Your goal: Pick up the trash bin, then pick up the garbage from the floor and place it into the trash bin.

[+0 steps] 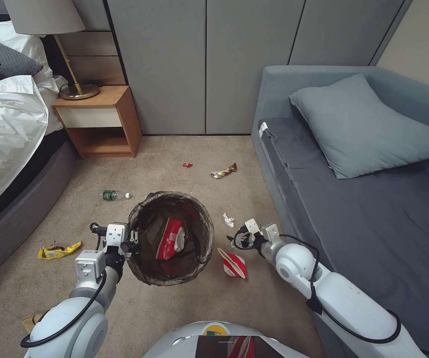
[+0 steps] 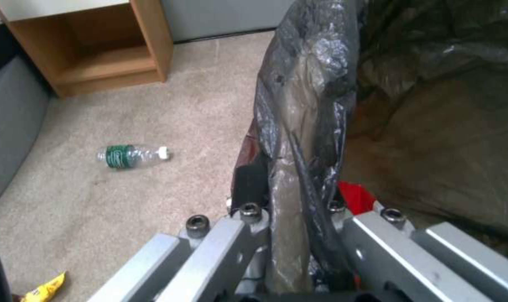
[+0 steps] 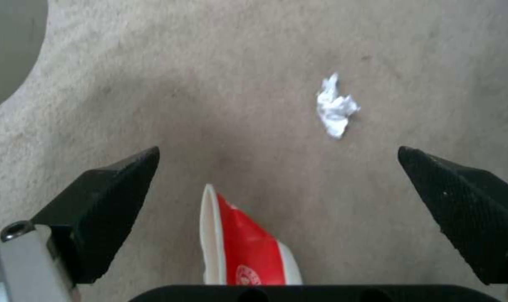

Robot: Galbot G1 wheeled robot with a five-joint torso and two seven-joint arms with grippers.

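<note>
Two grippers are at work over the beige carpet [image 1: 184, 308]. The left gripper [image 1: 130, 242] is clamped on the rim of the trash bin [image 1: 194, 209], its fingers [image 2: 254, 218] pinching the dark bag liner [image 2: 304, 109] on the bin's left side. Inside the bin lies a red-and-white snack packet [image 1: 170, 238]. The right gripper [image 1: 238, 239] hangs above the floor just right of the bin, its black pads [image 3: 105, 197] spread wide and holding nothing. Below it lies a red-and-white packet [image 3: 245, 247], with a crumpled white paper [image 3: 335, 107] a little farther on. More litter is scattered on the carpet: a green-labelled plastic bottle [image 1: 112, 195] left of the bin, a yellow wrapper [image 1: 57, 250] near the bed [image 1: 5, 129], a gold foil wrapper [image 1: 223, 171] and a small red scrap [image 1: 187, 164] toward the grey wardrobe.
</note>
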